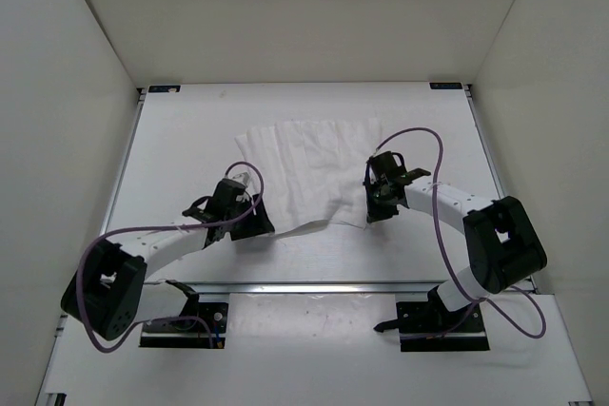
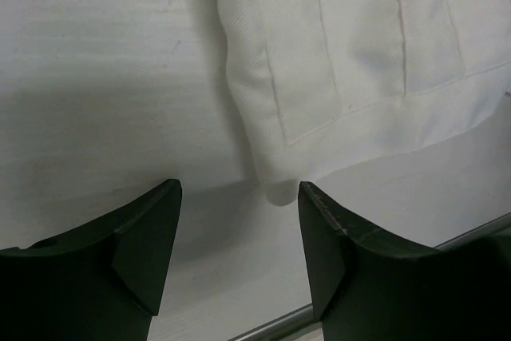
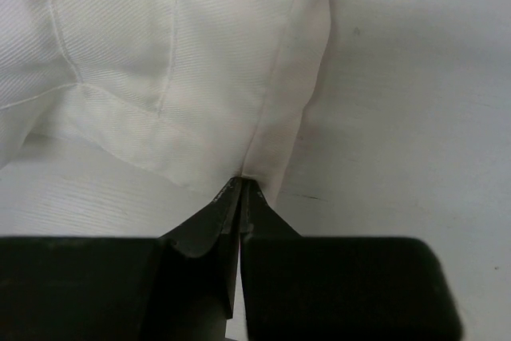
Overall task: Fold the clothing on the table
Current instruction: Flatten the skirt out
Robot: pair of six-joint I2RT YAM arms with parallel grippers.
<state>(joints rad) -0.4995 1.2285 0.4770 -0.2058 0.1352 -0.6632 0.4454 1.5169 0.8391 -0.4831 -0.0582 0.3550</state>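
White clothing (image 1: 309, 164) lies spread near the middle of the table (image 1: 190, 130), thin and wrinkled, with faint crease lines. Both arms reach to its near edge, one at each near corner.

Right claw (image 1: 375, 211): closed, pinching the near right corner of the clothing. In the right wrist view the two dark tips of the right claw (image 3: 241, 185) meet on a folded edge of the clothing (image 3: 160, 53), no gap between them. The fabric fans up and away from the pinch point, and a shadow under it suggests the corner sits a little off the table (image 3: 415, 117).

Left claw (image 1: 259, 221): open, holding nothing. In the left wrist view the left claw (image 2: 239, 189) has its fingers (image 2: 152, 237) well apart, with the near left corner of the clothing (image 2: 359, 45) just beyond the tips, about in line with the gap. Cannot tell if the corner touches either finger; it looks apart. Bare table (image 2: 96, 77) on the left of that view, a metal rail (image 2: 271, 327) at the bottom right.

Hem seams are visible along the clothing edges in both wrist views. Purple cables (image 1: 440, 154) loop off both arms. White walls (image 1: 57, 64) surround the table.
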